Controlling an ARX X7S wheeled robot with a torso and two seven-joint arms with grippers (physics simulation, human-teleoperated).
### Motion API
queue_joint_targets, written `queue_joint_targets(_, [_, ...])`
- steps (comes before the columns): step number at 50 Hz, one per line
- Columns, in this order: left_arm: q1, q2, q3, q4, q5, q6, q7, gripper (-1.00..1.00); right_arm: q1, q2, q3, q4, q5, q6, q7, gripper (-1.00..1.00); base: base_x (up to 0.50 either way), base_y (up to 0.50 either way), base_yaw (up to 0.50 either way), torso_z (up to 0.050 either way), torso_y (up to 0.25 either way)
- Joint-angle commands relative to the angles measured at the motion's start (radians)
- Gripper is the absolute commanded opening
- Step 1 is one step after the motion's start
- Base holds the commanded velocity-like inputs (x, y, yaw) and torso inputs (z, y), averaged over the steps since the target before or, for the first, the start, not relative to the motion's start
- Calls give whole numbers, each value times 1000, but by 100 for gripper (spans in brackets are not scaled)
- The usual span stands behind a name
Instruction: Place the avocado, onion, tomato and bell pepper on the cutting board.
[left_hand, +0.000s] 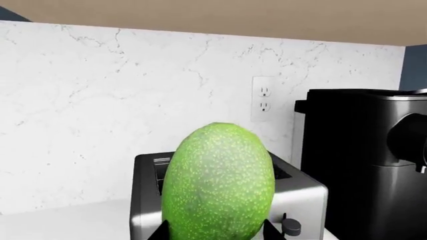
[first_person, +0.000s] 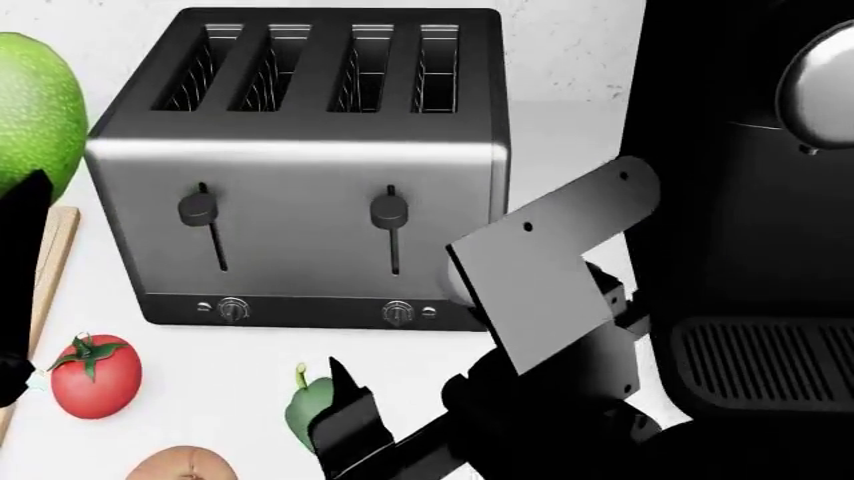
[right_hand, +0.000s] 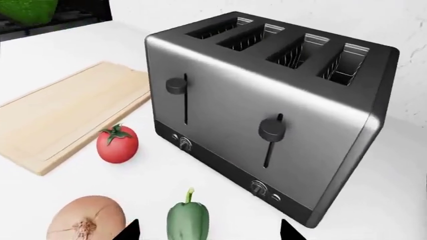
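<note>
the avocado (left_hand: 218, 182) is gripped by the left gripper (left_hand: 217, 231), its 2 dark fingertips seen pressed against the fruit's lower sides in the left wrist view, w/ the fruit held upright and lifted, the toaster (left_hand: 293, 200) and the coffee machine (left_hand: 367, 160) behind it. in the head view the avocado (first_person: 38, 110) is seen at the far left edge, above the strip of cutting board (first_person: 47, 270) visible there. the right gripper (right_hand: 208, 231) is spread wide, nothing held; only its 2 tips are seen in the right wrist view, w/ the bell pepper (right_hand: 187, 220) lying on the counter betw. them, contact not determinable. the onion (right_hand: 85, 219) is set just beside the pepper, and the tomato (right_hand: 117, 144) is placed further on, near the board's (right_hand: 67, 115) edge but apart from it. the board's surface is shown bare in the right wrist view. the toaster's (right_hand: 267, 110) front face is close alongside the pepper; open white counter (right_hand: 153, 175) is left betw. the produce and the board. in the head view the right arm is seen crowded betw. toaster and coffee machine (first_person: 747, 220).
</note>
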Motion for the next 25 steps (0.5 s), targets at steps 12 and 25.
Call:
queue_joint_targets(12, [-2,13,-17,-2,-5,26,2,-100,-14,-124,-115,219,-311,41,-275,100,0,0,0,0,0])
queue_joint_targets(25, [-6,0,-17,11,-35,33,-22,-100,-28,-177,-166,251,-372,33,-323,100,0,0,0,0,1])
